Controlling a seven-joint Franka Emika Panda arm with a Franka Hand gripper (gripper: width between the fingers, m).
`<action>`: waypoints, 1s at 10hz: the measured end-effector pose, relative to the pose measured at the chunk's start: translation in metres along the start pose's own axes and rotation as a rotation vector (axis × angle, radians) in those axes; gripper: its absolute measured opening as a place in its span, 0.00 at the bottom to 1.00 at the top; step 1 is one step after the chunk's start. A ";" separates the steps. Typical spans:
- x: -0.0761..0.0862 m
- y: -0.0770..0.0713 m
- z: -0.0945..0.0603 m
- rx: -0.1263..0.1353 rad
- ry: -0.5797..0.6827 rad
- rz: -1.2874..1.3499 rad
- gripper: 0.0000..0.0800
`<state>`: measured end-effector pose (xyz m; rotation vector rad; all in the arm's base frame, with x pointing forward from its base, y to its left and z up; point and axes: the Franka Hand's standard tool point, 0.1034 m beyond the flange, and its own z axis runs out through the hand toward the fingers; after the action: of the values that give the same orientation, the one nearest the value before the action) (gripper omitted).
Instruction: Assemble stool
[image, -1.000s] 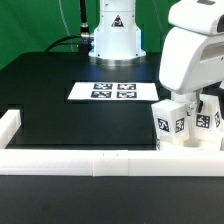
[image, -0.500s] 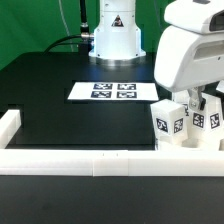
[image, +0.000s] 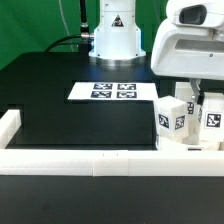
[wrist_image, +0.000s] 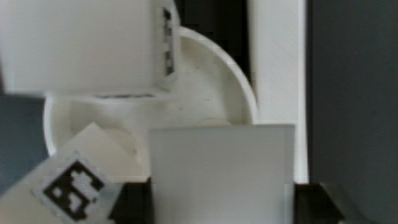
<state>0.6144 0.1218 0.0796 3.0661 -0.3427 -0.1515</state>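
My gripper (image: 196, 99) hangs at the exterior view's right, just above the upright white stool legs. Three tagged legs (image: 170, 120) (image: 213, 118) stand there, and the white base below them (image: 188, 144) is mostly hidden. In the wrist view the gripper (wrist_image: 219, 205) is shut on a plain white leg (wrist_image: 219, 160), with a dark finger pressed against each side. The round seat disc (wrist_image: 222, 85) lies beneath. A tagged leg (wrist_image: 71, 185) leans beside the held one, and another white block (wrist_image: 80, 45) stands on the disc.
The marker board (image: 115, 91) lies mid-table before the robot base (image: 115, 35). A long white border rail (image: 80, 160) runs along the front and a short rail (image: 10, 125) stands at the exterior view's left. A rail edge (wrist_image: 276, 80) borders the seat.
The arm's white head has turned almost on the spot. The tagged legs below it now sit slightly further right.
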 end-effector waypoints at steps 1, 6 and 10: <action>0.000 -0.002 0.000 0.001 0.003 0.089 0.42; 0.000 -0.002 0.000 0.003 0.004 0.379 0.42; 0.007 0.006 0.001 0.163 0.004 0.928 0.42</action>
<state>0.6202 0.1138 0.0786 2.6843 -1.7517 -0.0680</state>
